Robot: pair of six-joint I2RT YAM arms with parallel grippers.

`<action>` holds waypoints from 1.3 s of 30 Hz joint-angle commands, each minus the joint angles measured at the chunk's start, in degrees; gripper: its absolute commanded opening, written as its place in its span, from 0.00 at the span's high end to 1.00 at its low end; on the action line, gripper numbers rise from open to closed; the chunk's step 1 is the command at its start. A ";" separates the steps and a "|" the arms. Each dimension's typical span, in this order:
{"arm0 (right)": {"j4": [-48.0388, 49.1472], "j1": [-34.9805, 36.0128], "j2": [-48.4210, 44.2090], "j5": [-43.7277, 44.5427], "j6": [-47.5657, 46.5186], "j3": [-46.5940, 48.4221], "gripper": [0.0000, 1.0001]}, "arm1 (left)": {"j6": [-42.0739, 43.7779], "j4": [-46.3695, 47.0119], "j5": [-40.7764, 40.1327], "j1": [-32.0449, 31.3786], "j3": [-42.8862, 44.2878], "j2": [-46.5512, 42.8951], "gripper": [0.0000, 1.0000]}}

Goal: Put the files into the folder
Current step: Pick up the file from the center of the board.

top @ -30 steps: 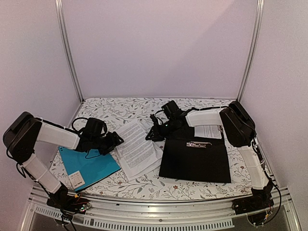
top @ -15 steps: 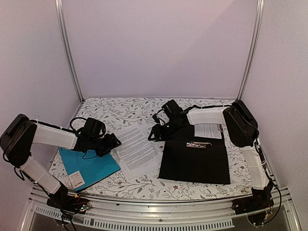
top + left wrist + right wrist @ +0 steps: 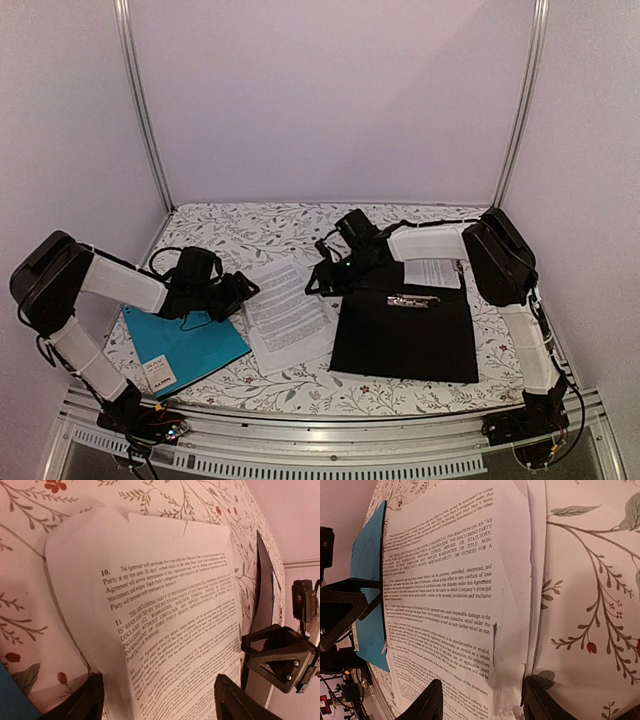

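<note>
The left gripper (image 3: 241,290) is low at the left edge of the files (image 3: 285,315), its two fingers spread apart and holding nothing. In the left wrist view, the dark fingertips (image 3: 90,700) straddle the near edge of the top sheet; I cannot tell whether they touch it. The right gripper (image 3: 316,279) faces it from the other side of the papers, near their far right corner. It is also spread wide and empty, with the printed page between its fingers (image 3: 432,702).

The files are a small, loose stack of white sheets dense with black text. They lie flat and slightly fanned on the floral table cover (image 3: 250,232), between the two grippers. Just right of them lies the folder (image 3: 405,335), black and flat, with a silver clip (image 3: 413,299) near its far edge. Another printed sheet (image 3: 440,272) shows beyond the folder, partly under the right arm. A teal-blue folder (image 3: 185,345) lies left of the files, partly beneath the left arm.
</note>
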 commanded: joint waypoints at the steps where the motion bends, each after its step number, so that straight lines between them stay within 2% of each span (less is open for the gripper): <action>1: 1.08 1.12 0.70 -3.30 4.80 -2.86 0.46 | -1.84 -1.38 2.07 -0.04 -1.21 4.95 0.24; 8: 5.44 1.09 -0.33 -4.91 9.06 -4.91 0.50 | 0.82 -1.30 2.28 1.17 1.51 6.43 0.24; 12: 6.90 1.10 -0.42 -5.19 9.91 -5.27 0.57 | 1.85 -1.78 2.48 1.81 2.45 6.84 0.24; 25: 16.38 1.07 -0.92 -9.18 13.98 -5.99 0.99 | 7.20 -7.80 1.02 3.81 5.28 3.52 0.24; 33: 19.11 1.07 -4.63 -8.55 15.59 -6.49 1.00 | 13.25 -16.53 0.05 5.41 10.55 -3.75 0.24; 39: 20.16 1.07 -7.92 -8.32 16.75 -7.40 1.00 | 19.01 -26.55 -6.96 6.12 15.06 -11.75 0.23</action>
